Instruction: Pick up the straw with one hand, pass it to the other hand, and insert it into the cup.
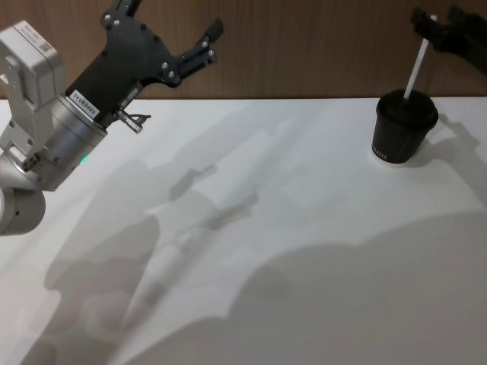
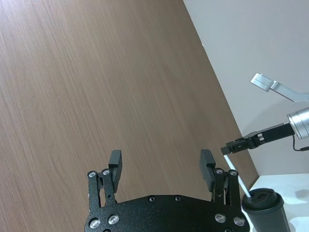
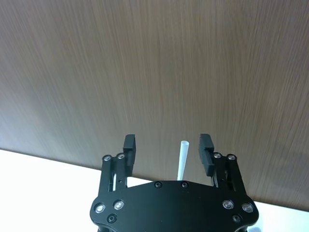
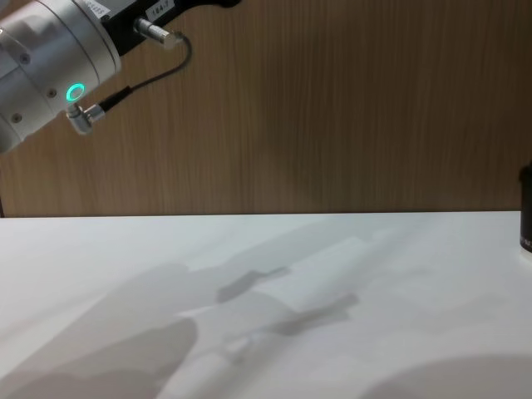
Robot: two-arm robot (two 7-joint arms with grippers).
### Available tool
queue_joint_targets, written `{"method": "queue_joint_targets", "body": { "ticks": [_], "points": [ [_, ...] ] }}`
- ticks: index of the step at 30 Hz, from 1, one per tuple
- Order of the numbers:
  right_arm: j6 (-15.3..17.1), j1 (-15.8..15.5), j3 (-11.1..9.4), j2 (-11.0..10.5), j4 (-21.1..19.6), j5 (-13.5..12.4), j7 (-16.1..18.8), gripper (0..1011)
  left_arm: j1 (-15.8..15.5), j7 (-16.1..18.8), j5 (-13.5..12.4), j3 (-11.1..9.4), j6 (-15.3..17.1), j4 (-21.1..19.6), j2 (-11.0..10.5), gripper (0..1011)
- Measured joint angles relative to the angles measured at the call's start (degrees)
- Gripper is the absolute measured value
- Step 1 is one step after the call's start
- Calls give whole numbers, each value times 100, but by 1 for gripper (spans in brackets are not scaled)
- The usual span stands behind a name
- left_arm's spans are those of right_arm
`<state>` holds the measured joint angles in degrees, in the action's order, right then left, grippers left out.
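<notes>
The white straw (image 1: 417, 65) stands tilted in the lid of the black cup (image 1: 403, 129) at the table's far right. My right gripper (image 1: 439, 24) hovers at the straw's top end. In the right wrist view the right gripper (image 3: 167, 145) is open, and the straw (image 3: 183, 159) rises between its fingers with a gap on each side. My left gripper (image 1: 211, 42) is raised at the far left on its silver wrist, open and empty. The left wrist view shows the left gripper (image 2: 161, 163) with its fingers apart, and farther off the straw (image 2: 240, 180) and cup (image 2: 264, 209).
A brown wooden wall (image 1: 304, 53) runs behind the white table (image 1: 266, 251). In the chest view the left arm's silver wrist (image 4: 41, 66) with a green ring and black cable hangs high at the left, and the cup's edge (image 4: 526, 208) shows at the right.
</notes>
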<state>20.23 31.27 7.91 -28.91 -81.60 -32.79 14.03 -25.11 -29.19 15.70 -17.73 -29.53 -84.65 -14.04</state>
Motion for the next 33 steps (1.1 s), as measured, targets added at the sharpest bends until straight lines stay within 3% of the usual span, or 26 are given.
{"method": "queue_joint_targets", "body": {
  "ticks": [8, 26, 33],
  "points": [
    [-144, -217, -5, 21, -186, 54, -89, 996, 0, 108, 47, 0, 249, -51, 43, 1003],
    [-816, -1447, 170, 117, -1258, 740, -665, 1001, 0, 613, 298, -132, 1519, -356, 296, 1003],
    [-880, -1570, 196, 145, -1345, 811, -706, 1001, 12, 673, 303, -152, 1593, -376, 292, 1003]
  ]
}}
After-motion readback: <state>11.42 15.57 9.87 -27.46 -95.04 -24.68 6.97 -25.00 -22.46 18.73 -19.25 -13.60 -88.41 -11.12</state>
